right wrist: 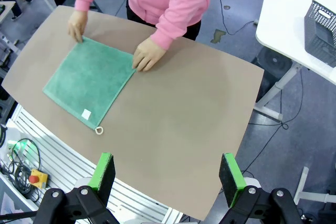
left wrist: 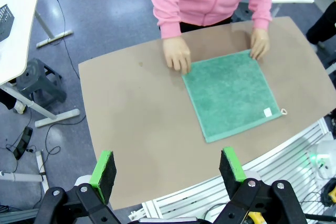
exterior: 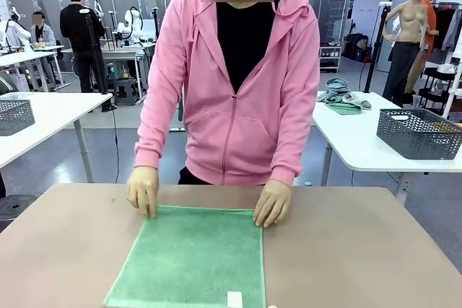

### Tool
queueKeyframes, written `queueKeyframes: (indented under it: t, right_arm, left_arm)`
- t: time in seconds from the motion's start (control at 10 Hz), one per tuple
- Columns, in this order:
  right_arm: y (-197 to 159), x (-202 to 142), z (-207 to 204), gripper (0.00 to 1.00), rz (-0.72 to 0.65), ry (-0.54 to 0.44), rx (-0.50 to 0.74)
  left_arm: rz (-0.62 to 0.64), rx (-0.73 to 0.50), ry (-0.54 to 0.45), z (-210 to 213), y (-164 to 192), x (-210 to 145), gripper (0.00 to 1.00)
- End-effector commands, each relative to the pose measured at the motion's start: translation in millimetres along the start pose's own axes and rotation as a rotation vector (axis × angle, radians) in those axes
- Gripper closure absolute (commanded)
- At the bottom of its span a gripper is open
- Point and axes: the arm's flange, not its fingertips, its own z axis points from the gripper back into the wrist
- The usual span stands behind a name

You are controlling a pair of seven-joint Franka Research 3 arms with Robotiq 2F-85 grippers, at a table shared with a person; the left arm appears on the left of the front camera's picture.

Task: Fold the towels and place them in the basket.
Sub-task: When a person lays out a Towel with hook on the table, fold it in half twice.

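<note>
A mint green towel (exterior: pixel 191 259) lies spread flat on the brown table, also seen from above as the towel (left wrist: pixel 230 93) and the towel (right wrist: pixel 89 80). Its white label (right wrist: pixel 86 113) and loop (right wrist: pixel 98 130) sit at the corner nearest the robot. A person in a pink hoodie holds its two far corners with one hand (exterior: pixel 144 190) and the other hand (exterior: pixel 273 202). My left gripper (left wrist: pixel 167 172) hangs open high above the table's near edge. My right gripper (right wrist: pixel 167 176) is open too, well clear of the towel. The blue-grey towel and the task's basket are not on the brown table.
The brown table (exterior: pixel 361 250) has bare surface to either side of the towel. Beyond it stand white side tables, each with a dark wire basket (exterior: pixel 419 133) and basket (exterior: pixel 14 115); crumpled cloths (exterior: pixel 342 97) lie on the right one. A metal rail (right wrist: pixel 47 145) runs along the table's near edge.
</note>
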Motion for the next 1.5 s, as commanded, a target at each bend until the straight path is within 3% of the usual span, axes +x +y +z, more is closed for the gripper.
queueKeyframes:
  t: [0.0, 1.2, 1.4]
  right_arm:
    - [0, -1, 0, 0.0, 0.002, -0.002, 0.009]
    - [0, 0, 0, 0.0, 0.0, 0.0, 0.0]
    - [23, 7, -9, 0.0, 0.174, 0.04, -0.019]
  left_arm:
    - [-0.012, 0.004, 0.001, 1, 0, 4, 0.0]
    - [0.0, 0.0, 0.0, 0, 0, 0, 0.0]
    - [-0.182, -0.049, 0.016, -5, -24, 3, 0.0]
